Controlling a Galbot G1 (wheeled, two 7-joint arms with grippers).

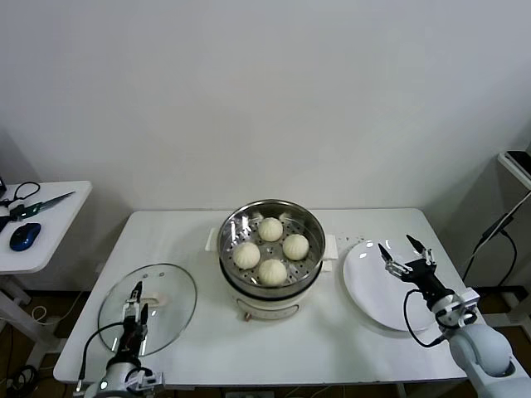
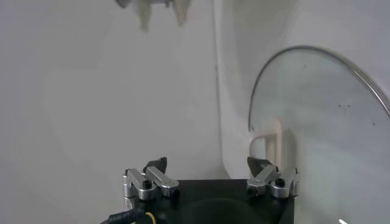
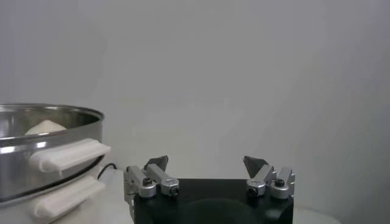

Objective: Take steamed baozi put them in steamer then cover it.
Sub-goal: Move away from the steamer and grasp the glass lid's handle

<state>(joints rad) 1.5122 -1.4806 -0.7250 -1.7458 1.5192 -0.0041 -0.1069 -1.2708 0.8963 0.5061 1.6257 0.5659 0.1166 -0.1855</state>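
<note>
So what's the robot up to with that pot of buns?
All four steamed baozi already sit in the steamer, which has no cover on. The glass cover lies flat on the table on the robot's left, with the open left gripper over it, near its handle. The right gripper, also open and empty, hovers over the bare white plate.

Lighting even, bright, diffuse from overhead. Shadows soft, faint under steamer (image 1: 270,249) at bench (image 1: 199,332) centre. Mild glare on steel rim and on glass cover (image 1: 148,309) near bench's front left corner. Head view sharp. Left wrist view: far background blurred, washed-out.
</note>
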